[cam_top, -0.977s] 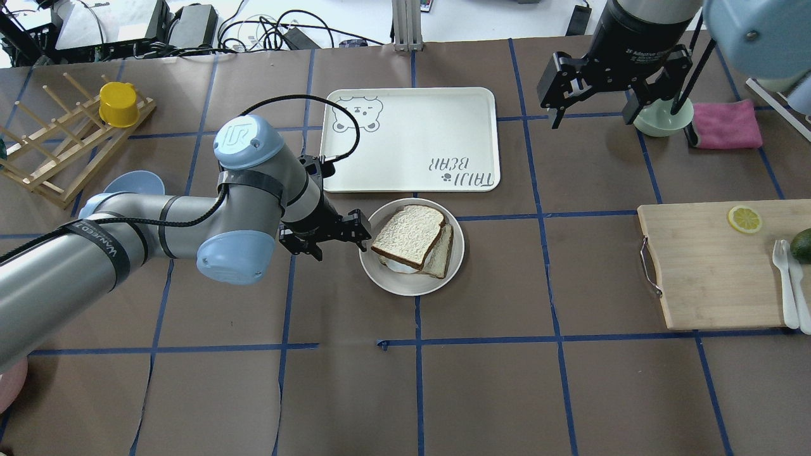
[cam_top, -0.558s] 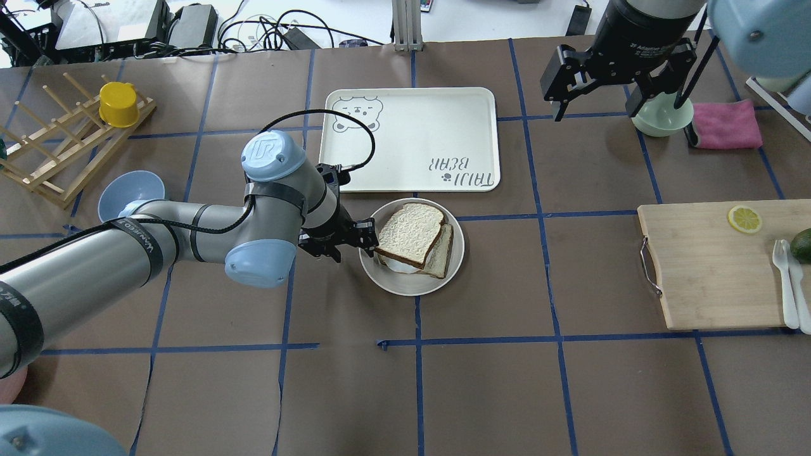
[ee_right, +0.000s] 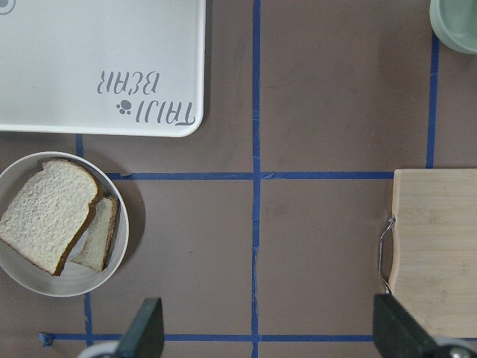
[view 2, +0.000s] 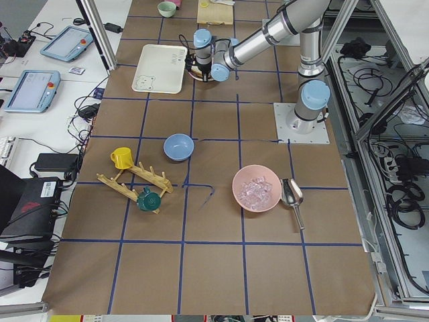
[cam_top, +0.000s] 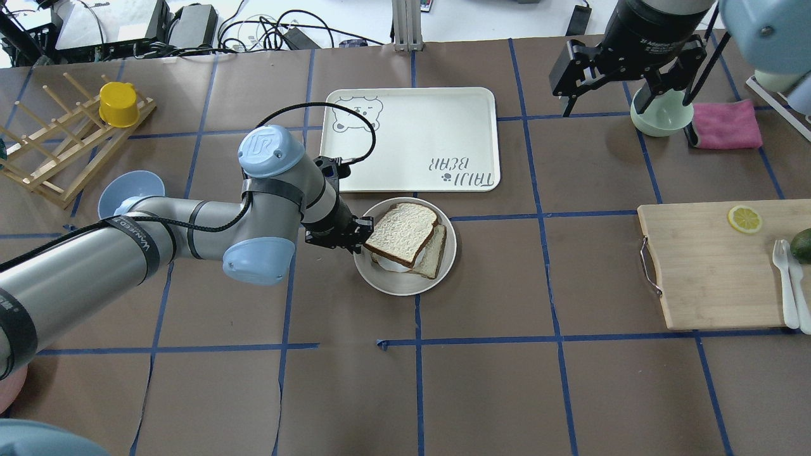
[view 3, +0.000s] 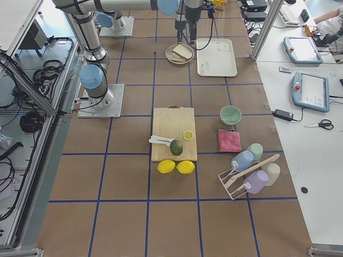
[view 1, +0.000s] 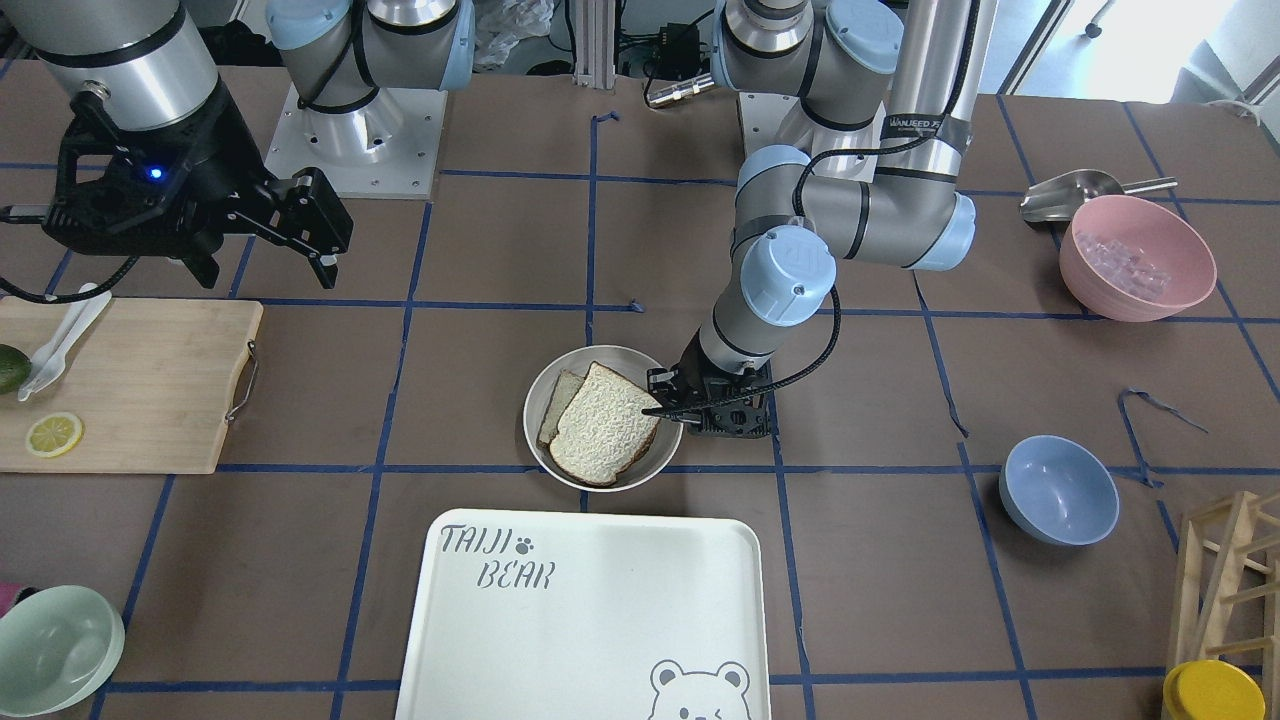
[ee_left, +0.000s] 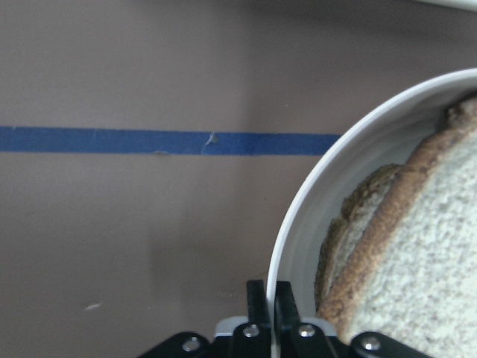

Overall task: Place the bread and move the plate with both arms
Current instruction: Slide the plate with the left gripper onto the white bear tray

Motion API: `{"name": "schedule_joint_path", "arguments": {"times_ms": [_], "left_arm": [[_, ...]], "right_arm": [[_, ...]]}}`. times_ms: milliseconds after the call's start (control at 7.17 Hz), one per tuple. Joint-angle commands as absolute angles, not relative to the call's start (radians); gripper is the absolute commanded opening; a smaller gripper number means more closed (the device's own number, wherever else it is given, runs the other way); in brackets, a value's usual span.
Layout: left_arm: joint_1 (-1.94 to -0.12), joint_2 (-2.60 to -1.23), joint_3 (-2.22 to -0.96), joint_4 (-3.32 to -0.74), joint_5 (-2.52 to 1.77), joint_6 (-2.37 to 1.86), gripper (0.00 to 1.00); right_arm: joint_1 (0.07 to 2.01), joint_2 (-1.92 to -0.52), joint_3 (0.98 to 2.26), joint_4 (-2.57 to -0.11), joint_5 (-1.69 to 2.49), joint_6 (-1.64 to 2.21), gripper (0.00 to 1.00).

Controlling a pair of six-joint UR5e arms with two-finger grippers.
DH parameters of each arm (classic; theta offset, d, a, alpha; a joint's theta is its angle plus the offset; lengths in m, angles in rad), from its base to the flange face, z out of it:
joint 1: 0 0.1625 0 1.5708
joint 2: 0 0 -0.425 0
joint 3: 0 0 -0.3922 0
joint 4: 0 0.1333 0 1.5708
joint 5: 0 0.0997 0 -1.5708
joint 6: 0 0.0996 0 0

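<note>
Off-white plate [cam_top: 396, 283] seems clamped by the left pincer [ee_left: 270, 298], bread [cam_top: 402, 233] half-hiding a second slice [cam_top: 436, 254]; right pincer [view 1: 268, 275] gapes.

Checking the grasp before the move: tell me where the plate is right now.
In the overhead view the plate sits near the table's centre, just below the bear-print tray, its left rim pinched between the left gripper's fingers.

Brown table [cam_top: 481, 392] gridded with blue tape [cam_top: 418, 380], a white desk [view 3: 300, 160] alongside it.
</note>
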State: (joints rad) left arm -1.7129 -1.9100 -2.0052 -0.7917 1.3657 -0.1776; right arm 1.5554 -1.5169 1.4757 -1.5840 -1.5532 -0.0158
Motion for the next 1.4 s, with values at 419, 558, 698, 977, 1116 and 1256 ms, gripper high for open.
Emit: {"name": "schedule_joint_path", "arguments": {"times_ms": [419, 558, 698, 977, 1116, 1256], "left_arm": [[-1.645, -1.884, -1.871, -0.865, 1.258, -0.230, 0.00], [-1.643, -1.916, -1.771, -0.927, 1.256, -0.235, 0.00], [-1.641, -1.963, -1.667, -0.961, 1.256, -0.233, 0.00], [-1.641, -2.124, -1.486, -0.962, 1.264, -0.238, 0.00], [-1.641, -2.188, -1.407, -0.962, 1.262, -0.264, 0.00], [-1.641, -2.235, -1.361, -0.962, 1.262, -0.279, 0.00]], "right_arm": [[1.554, -1.514, 1.477, -1.597, -1.562, -0.006, 1.00], [1.554, -1.516, 1.477, -1.598, -1.574, -0.015, 1.00], [1.554, -1.516, 1.477, -1.595, -1.580, -0.015, 1.00], [1.554, -1.516, 1.477, -1.591, -1.582, -0.015, 1.00], [1.554, -1.516, 1.477, -1.595, -1.582, -0.015, 1.00], [1.552, -1.516, 1.477, -1.595, -1.582, -0.015, 1.00]]}}
